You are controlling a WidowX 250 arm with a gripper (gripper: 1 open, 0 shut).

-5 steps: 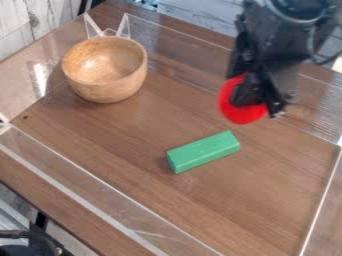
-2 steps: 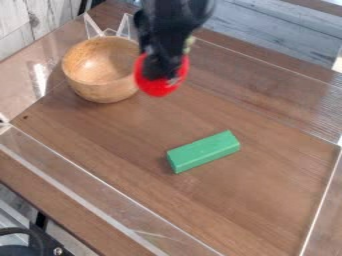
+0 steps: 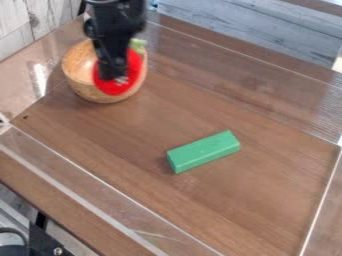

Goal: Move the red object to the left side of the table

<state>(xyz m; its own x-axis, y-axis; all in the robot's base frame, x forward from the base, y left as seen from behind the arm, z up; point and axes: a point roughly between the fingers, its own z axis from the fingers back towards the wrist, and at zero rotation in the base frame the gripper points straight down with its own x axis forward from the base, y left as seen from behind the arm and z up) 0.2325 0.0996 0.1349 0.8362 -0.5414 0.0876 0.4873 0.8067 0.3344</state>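
- Jaws point(image 3: 115, 62), blurred, grip the red object point(image 3: 115, 80) toward 10–11 o'clock, in front of the wooden bowl point(image 3: 78, 86) and partly hiding it.
- Green block point(image 3: 203, 152) lies on the bench point(image 3: 127, 150) between 4 and 5 o'clock from the bowl, well apart.
- Clear raised rim point(image 3: 83, 190) runs along the bench's 7–8 o'clock side.

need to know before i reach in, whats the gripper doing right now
Gripper: closed on the red object, holding it up in front of the wooden bowl in this view
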